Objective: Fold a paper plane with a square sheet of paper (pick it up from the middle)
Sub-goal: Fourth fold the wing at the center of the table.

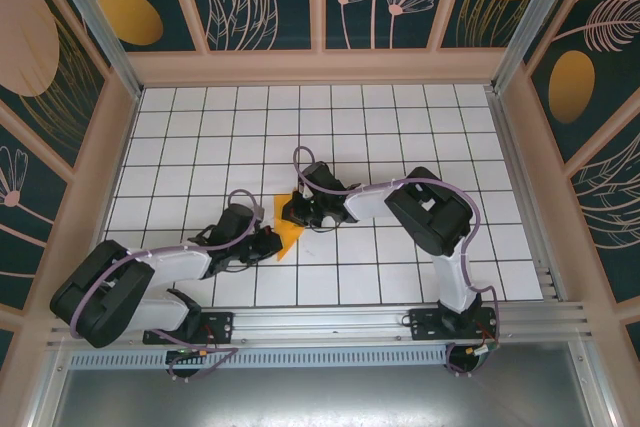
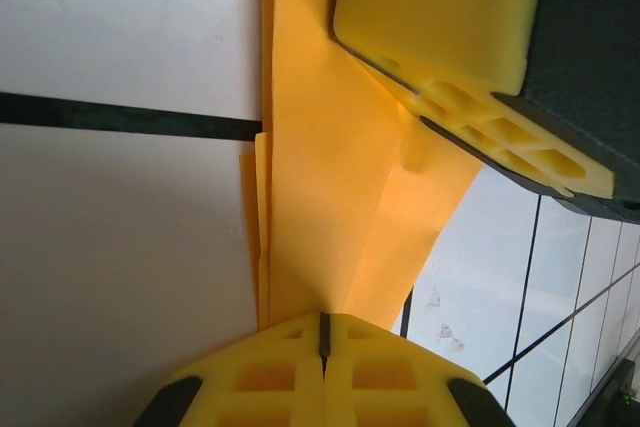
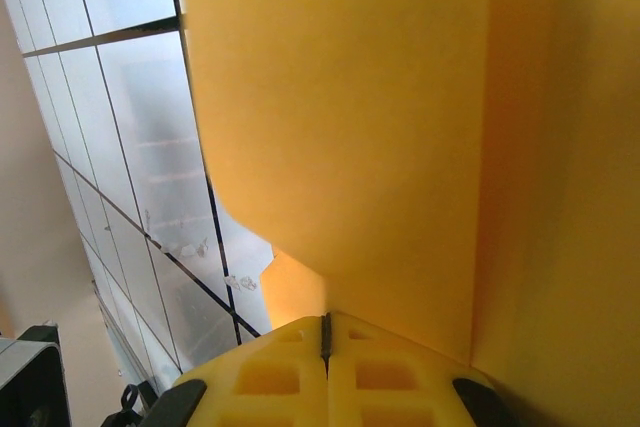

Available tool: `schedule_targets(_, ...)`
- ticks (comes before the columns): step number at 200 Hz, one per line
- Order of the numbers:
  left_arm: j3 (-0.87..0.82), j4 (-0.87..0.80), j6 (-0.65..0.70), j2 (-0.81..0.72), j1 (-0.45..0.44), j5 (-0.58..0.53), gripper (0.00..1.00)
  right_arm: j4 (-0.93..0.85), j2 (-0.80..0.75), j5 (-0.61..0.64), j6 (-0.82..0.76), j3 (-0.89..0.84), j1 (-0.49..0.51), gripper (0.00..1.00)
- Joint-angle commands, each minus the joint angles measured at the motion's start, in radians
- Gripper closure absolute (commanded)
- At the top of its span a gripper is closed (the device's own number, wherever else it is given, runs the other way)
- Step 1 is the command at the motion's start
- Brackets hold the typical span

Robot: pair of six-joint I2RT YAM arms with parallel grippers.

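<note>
Yellow pads of the left gripper (image 2: 322,347) press flat together at the bottom centre of the left wrist view, with only a thin dark seam between them. The narrow end of the sheet of paper (image 2: 330,197) runs straight into that seam, so the jaws are closed on the paper. The sheet is orange-yellow and folded into a long shape of several layers. Stepped edges show along its left side, and it rises from the pads to the top of the frame. In the upper right of this view, one yellow finger (image 2: 440,17) of the right gripper lies against the paper's far end.

In the right wrist view the right gripper (image 3: 325,347) sits at the bottom centre, its own pads likewise shut tight. The paper meets their seam and spreads up over the centre and right of the frame, so this gripper pinches the paper too. White tiles with dark grid lines show along the left.

From above, the paper is a small angular orange shape just left of the frame's centre, between the two grippers on the white gridded table (image 1: 400,127). Whether it touches the table I cannot tell. The left arm (image 1: 110,287) reaches in from the lower left. The right arm (image 1: 435,212) rises from the lower right and bends back toward the middle. Dark panels (image 1: 270,7) with pale plant drawings and orange ovals wall the table.
</note>
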Motion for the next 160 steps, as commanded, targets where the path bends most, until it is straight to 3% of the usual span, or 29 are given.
schedule_targets(1,-0.09,-0.15,0.014,0.032,-0.005,-0.102,1.0,-0.161,0.075,0.151,-0.039,-0.025,-0.042,0.96)
schedule_targets(41,-0.049,-0.26,0.047,-0.031,-0.004,-0.109,1.0,-0.05,0.079,0.074,-0.082,-0.02,-0.134,0.94)
schedule_targets(71,-0.063,-0.257,0.052,-0.081,-0.005,-0.086,1.0,-0.083,0.073,0.067,-0.156,0.041,-0.165,0.92)
schedule_targets(160,-0.038,-0.208,0.094,0.035,-0.005,-0.042,1.0,-0.137,0.024,0.081,-0.25,0.102,-0.28,0.9)
